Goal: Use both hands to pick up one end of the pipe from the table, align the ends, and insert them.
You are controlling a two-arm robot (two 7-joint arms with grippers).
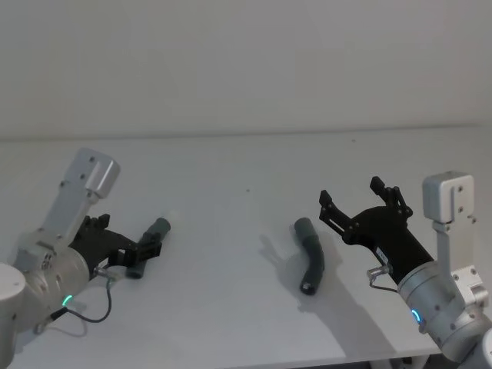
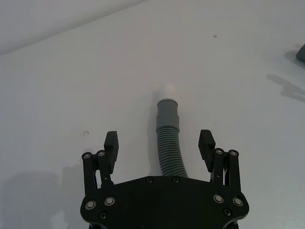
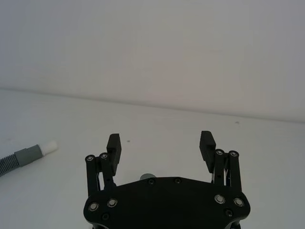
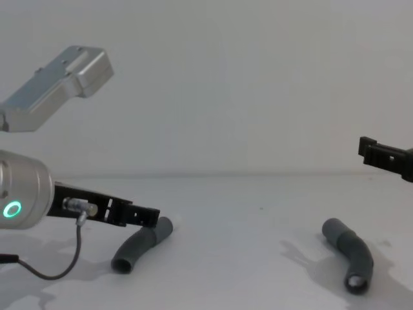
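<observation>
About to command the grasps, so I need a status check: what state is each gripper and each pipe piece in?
Left gripper: open, hovering just above the white-tipped pipe piece, not closed on it.
Right gripper: open, raised above the table, holding nothing.
White-tipped pipe piece: lying on the table, ungrasped.
Socket pipe piece: lying on the table, ungrasped, apart from the other piece.

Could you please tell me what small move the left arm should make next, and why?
Probably move the jaws of the left gripper forward and down to the left pipe piece: they stand open, still above its corrugated body behind the white-tipped cuff. The right gripper hangs open above the table.
</observation>
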